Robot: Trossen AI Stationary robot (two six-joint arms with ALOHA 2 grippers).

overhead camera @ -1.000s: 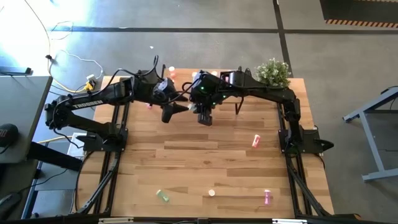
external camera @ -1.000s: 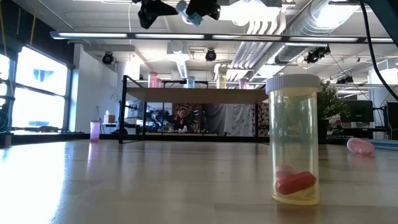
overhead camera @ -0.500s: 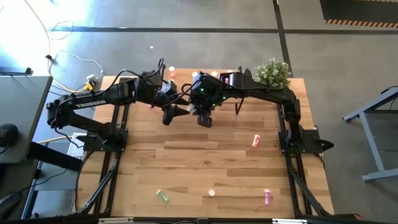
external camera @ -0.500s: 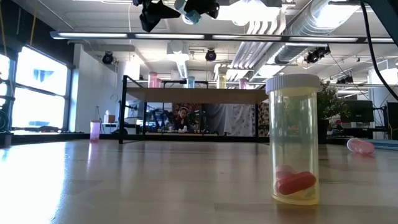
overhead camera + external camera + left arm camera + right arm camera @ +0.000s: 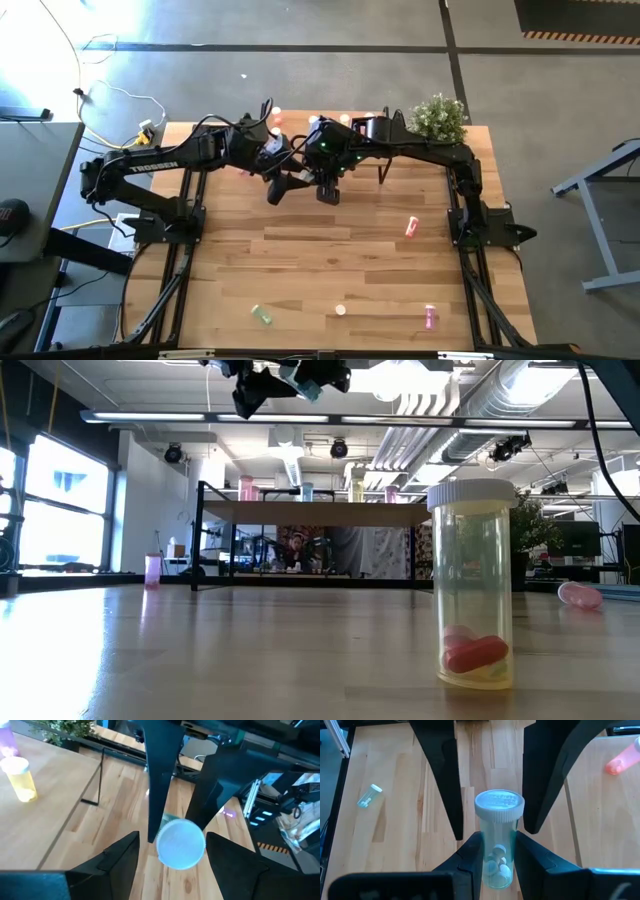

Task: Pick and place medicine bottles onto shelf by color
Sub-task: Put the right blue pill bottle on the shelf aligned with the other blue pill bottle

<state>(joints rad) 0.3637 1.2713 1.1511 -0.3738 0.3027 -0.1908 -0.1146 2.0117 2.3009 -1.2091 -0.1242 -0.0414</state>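
A pale green medicine bottle (image 5: 498,840) with a white cap hangs high over the table's far middle, and my right gripper (image 5: 497,836) is shut on it. My left gripper (image 5: 172,836) is open, its fingers (image 5: 442,780) standing on either side of the bottle's cap (image 5: 181,843); whether one touches it I cannot tell. In the high view my left gripper (image 5: 288,184) and right gripper (image 5: 328,190) meet nose to nose. Behind them stands the shelf (image 5: 310,512) with several bottles upright on it. My right gripper pinches the bottle's clear body (image 5: 493,851) between its two fingers, below the cap. The fingers slant downward and lie along the bottle. Its cap end sticks out past the fingertips, and the bottle is lifted clear of the table.
On the tabletop lie a pink bottle (image 5: 411,227), a green one (image 5: 262,315) and another pink one (image 5: 430,317); a yellow bottle (image 5: 472,595) stands upright near the front edge. A potted plant (image 5: 438,115) stands at the far right corner.
My left gripper has moved toward the table's right edge and slightly down, up to my right gripper, so that its fingers now flank the bottle's cap. My right gripper and the bottle have kept still.
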